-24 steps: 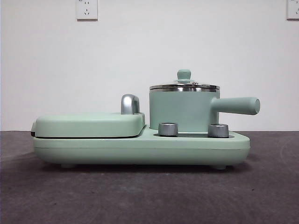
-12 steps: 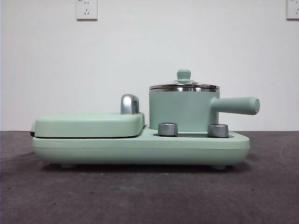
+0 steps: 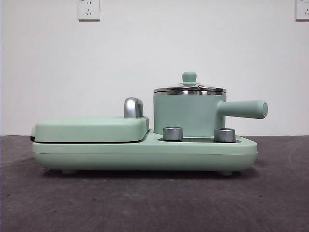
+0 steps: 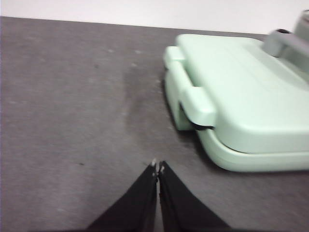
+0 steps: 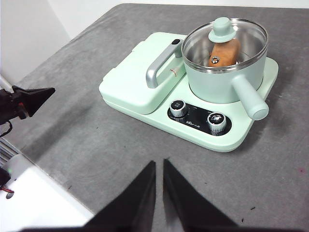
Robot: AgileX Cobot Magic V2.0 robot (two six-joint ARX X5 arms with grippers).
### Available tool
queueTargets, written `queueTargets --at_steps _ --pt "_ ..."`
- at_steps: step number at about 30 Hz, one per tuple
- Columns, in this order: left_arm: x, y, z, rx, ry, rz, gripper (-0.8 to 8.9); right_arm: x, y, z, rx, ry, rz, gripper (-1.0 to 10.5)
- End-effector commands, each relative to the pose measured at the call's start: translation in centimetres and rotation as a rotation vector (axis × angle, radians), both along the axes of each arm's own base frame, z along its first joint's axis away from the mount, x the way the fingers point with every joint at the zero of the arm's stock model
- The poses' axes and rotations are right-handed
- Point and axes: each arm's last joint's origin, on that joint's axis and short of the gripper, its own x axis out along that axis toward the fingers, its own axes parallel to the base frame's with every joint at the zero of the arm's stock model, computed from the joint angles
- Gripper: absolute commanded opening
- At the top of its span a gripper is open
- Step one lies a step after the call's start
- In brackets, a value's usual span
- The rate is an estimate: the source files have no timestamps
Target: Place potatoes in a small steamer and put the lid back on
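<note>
Lid (image 5: 224, 41) sits on small steamer (image 5: 227, 79), potato (image 5: 225, 52) inside; left pincer (image 4: 158, 169) and right pincer (image 5: 159, 164) both pressed together, empty, above counter (image 5: 87, 135).

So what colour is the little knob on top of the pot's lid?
Mint green, like the pot itself. The knob on the glass lid shows best in the right wrist view.

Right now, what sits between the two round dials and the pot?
Nothing: in the right wrist view, only bare black panel separates the dials from the pot, whose lid is on.
</note>
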Motion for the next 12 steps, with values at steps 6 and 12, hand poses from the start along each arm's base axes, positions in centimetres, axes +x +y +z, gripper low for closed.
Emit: queueTargets --at_steps 6,12 --pt "0.7 0.2 -1.4 0.027 -0.067 0.077 0.08 0.0 0.0 0.3 0.0 -0.016 0.008 0.2" --pt "0.8 0.5 -1.6 0.081 -0.058 0.128 0.08 0.0 0.0 0.3 0.0 -0.016 0.008 0.2"
